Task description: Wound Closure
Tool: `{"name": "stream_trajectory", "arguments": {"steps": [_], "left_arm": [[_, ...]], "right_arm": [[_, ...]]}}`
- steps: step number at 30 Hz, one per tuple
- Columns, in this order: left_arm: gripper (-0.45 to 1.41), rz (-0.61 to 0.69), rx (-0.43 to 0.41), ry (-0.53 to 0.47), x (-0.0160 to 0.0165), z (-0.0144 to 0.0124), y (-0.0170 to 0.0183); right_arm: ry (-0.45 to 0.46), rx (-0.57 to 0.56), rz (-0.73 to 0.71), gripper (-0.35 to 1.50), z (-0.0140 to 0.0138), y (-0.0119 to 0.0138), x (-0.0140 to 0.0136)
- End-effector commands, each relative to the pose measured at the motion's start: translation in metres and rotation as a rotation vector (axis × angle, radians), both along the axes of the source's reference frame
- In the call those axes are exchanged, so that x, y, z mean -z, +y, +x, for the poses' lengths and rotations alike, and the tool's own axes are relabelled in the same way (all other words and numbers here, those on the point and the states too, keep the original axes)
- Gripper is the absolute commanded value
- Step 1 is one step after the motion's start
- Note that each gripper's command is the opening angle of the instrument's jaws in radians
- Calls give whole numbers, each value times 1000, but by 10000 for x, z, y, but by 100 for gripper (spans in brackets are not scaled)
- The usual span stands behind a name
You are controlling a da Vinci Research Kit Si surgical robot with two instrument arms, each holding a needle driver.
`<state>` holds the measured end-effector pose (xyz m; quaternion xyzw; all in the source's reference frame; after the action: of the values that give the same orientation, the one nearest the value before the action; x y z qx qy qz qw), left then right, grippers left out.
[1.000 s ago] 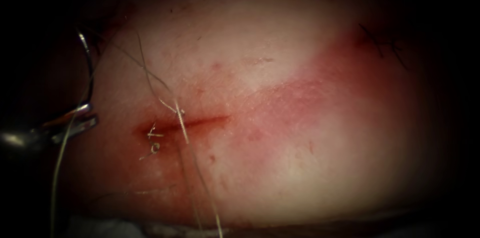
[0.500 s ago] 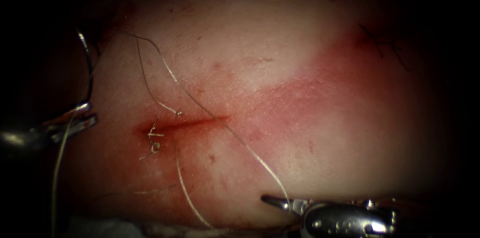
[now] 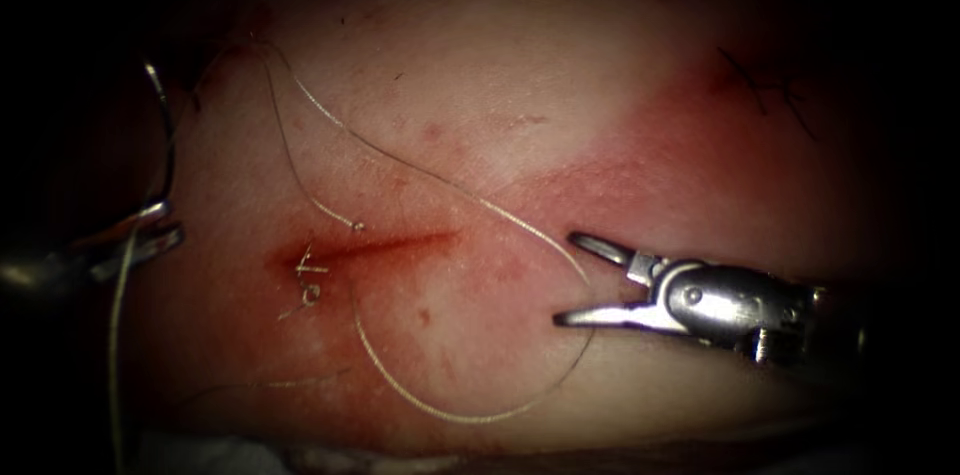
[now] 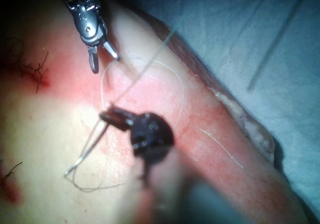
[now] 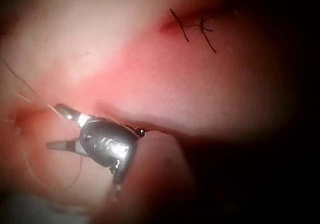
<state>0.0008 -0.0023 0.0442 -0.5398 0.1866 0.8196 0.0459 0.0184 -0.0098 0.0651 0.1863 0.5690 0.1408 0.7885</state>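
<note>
The tissue is pale pork belly with a reddish band running from the centre toward the upper right of the endoscope frame. The cut is a short dark-red slit left of centre, wet with red fluid at its left end, where a small knot with short cut ends of thread sits just below it.

The left tool sits at the left edge of the endoscope frame, left of the cut, with its jaws clamped on the needle. It grips the needle near its lower end, and the curved steel arcs upward from the jaws, free of the tissue. A pale strand hangs down from the jaws toward the lower left corner.

The thread is thin and whitish. It leaves the tissue at a point just above the cut, loops up toward the upper left, then sweeps down across the tissue to the right of the cut and curls back in a wide arc below it.

The right tool lies right of the cut, its jaws spread wide and holding nothing, with the thread passing between them. In the left wrist view the left tool appears dark, with the right tool beyond it. In the right wrist view the right tool shows its jaws parted over the tissue, and older dark stitches lie further off.
</note>
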Motion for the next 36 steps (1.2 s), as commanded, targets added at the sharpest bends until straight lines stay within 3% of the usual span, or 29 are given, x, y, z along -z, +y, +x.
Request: {"name": "stream_trajectory", "arguments": {"steps": [1, 6, 13, 18, 21, 22, 26, 30, 36], "left_arm": [[-45, 2, -1, 0, -7, -5, -4], [-45, 2, 0, 0, -7, -5, -4], [-45, 8, -3, 2, 0, 6, -3], [-45, 31, 18, -3, 30, 30, 2], [-45, 32, 26, -7, 39, 30, 2], [-45, 31, 24, -11, 40, 26, 1], [-45, 27, 24, -12, 35, 22, 1], [-45, 25, 25, -12, 31, 22, 2], [-45, 24, 25, -13, 31, 20, 1]], "right_arm": [[20, 26, 82, 147, -8, -18, 1], [79, 108, 282, 147, -40, -35, 16], [59, 67, 57, 132, -24, -9, 5], [-53, -8, -141, 132, 5, 28, -25], [-93, 10, -218, 130, 21, 35, -39], [-109, 28, -274, 127, 40, 32, -56], [-108, 68, -326, 127, 75, 10, -80], [-87, 101, -382, 123, 114, -17, -90], [-100, 113, -463, 123, 154, -19, -96]]}}
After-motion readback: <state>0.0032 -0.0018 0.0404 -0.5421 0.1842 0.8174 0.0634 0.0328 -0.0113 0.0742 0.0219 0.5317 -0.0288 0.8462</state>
